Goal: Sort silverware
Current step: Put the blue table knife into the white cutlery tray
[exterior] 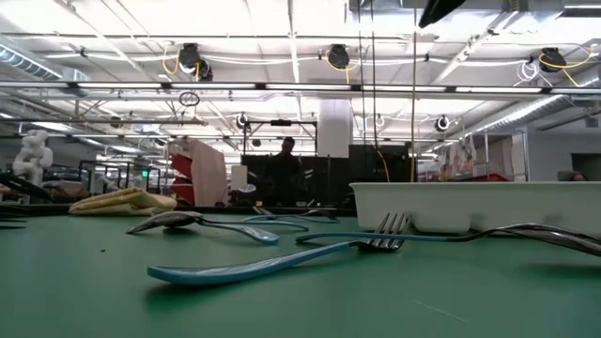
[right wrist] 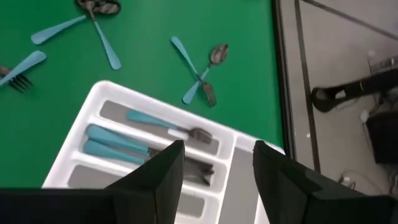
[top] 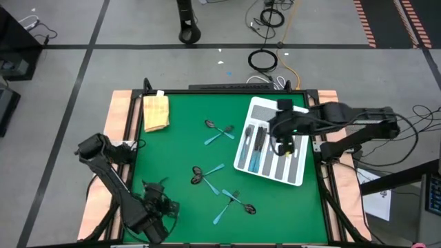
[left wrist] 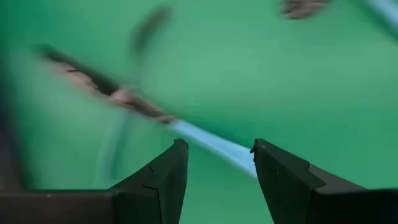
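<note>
Several pieces of silverware with light-blue handles lie in crossed pairs on the green mat: one pair point(top: 219, 131) toward the far side, one point(top: 207, 173) mid-mat, one point(top: 234, 201) nearer. In the low view a fork point(exterior: 282, 258) lies closest, with a spoon point(exterior: 188, 222) behind it. More pieces point(right wrist: 124, 142) lie in the white tray point(top: 298, 172). My right gripper point(top: 286, 146) point(right wrist: 217, 155) hovers open over the tray, holding nothing. My left gripper point(top: 160, 205) point(left wrist: 217, 155) is open low over the mat's near left; a blurred blue handle point(left wrist: 208, 142) shows beyond its fingertips.
A tan folded cloth point(top: 156, 111) point(exterior: 122, 200) sits at the mat's far left corner. The tray takes up the mat's right side. Bare green mat point(top: 172, 151) lies between the left arm and the scattered pairs. Wooden table edges border the mat.
</note>
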Controlling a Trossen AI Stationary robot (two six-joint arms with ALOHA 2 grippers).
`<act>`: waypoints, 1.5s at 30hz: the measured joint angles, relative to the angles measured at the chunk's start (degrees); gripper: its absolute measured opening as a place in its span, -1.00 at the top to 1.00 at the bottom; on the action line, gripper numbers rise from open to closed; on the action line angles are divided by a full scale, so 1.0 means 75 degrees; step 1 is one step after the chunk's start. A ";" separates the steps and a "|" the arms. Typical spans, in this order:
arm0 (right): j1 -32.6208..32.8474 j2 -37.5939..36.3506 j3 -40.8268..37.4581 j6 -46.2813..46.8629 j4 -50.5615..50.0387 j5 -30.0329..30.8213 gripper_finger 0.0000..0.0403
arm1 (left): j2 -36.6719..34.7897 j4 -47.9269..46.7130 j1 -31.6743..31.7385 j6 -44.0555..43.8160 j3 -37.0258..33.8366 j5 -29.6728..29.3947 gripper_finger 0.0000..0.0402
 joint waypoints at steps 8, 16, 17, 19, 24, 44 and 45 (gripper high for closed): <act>0.0006 -0.0404 0.0000 0.0293 -0.0485 -0.0043 0.12 | 0.0092 0.0865 0.0164 0.5842 0.0003 -0.0111 0.07; 0.0009 -0.0356 0.0000 0.0552 -0.0463 -0.0055 0.12 | -0.0325 0.0692 0.0031 1.0611 -0.0218 0.0564 0.07; 0.0006 -0.0340 -0.0003 0.0555 -0.0440 -0.0052 0.12 | -0.0420 0.0717 0.0005 1.0923 -0.0335 0.0564 0.07; 0.0006 -0.0302 -0.0003 0.0590 -0.0339 -0.0030 0.12 | -0.0688 0.0878 -0.0053 1.1321 -0.0720 0.0601 0.07; 0.0006 -0.0201 -0.0003 0.0951 -0.0235 -0.0024 0.12 | -0.1641 0.1612 -0.0087 1.1908 -0.1773 0.0636 0.07; 0.0007 0.0071 -0.0006 0.1155 -0.0204 0.0009 0.12 | -0.2366 0.3936 0.0488 1.4607 -0.4197 0.1544 0.07; 0.0006 0.0071 -0.0006 0.1155 -0.0203 0.0006 0.12 | -0.2367 0.4040 0.0545 1.4696 -0.4267 0.1560 0.07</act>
